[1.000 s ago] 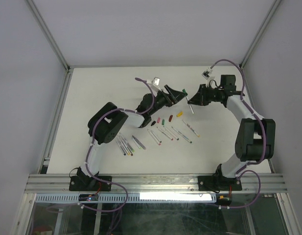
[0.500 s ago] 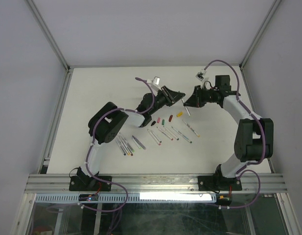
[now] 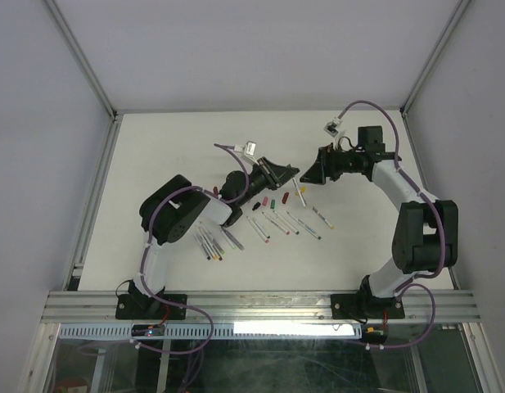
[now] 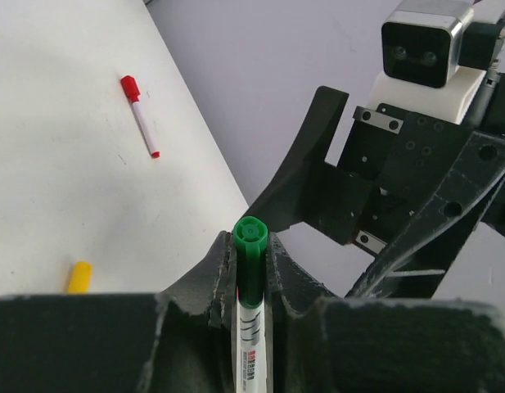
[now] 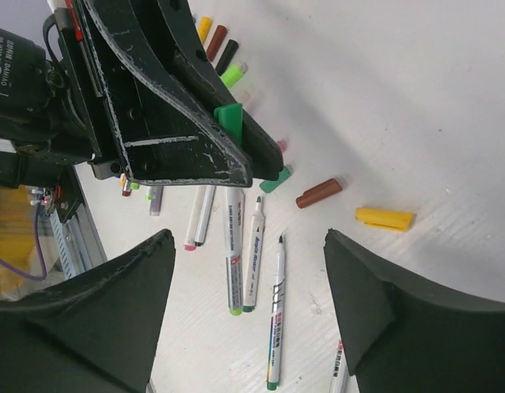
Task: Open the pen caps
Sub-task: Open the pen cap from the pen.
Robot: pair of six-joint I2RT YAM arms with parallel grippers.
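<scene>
Pinching at the green cap (image 4: 250, 233) of one marker (image 4: 249, 336), the left gripper (image 4: 250, 260) is seen closed on it, above mid-worktop (image 3: 154, 147). The right gripper (image 5: 248, 237) is held spread. Several loose pen caps (image 5: 319, 193) are counted beneath, among them yellow, brown, green. Several uncapped markers (image 3: 285, 223) are noted nearer the front edge.

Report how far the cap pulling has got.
Done: several bare-tipped pens lie among loose caps, such as the yellow cap and brown cap. In hand: the left gripper is shut on a pen with its green cap on; the right gripper stands open facing it. Left: that cap, and apparently the red-capped pen on the table.
</scene>
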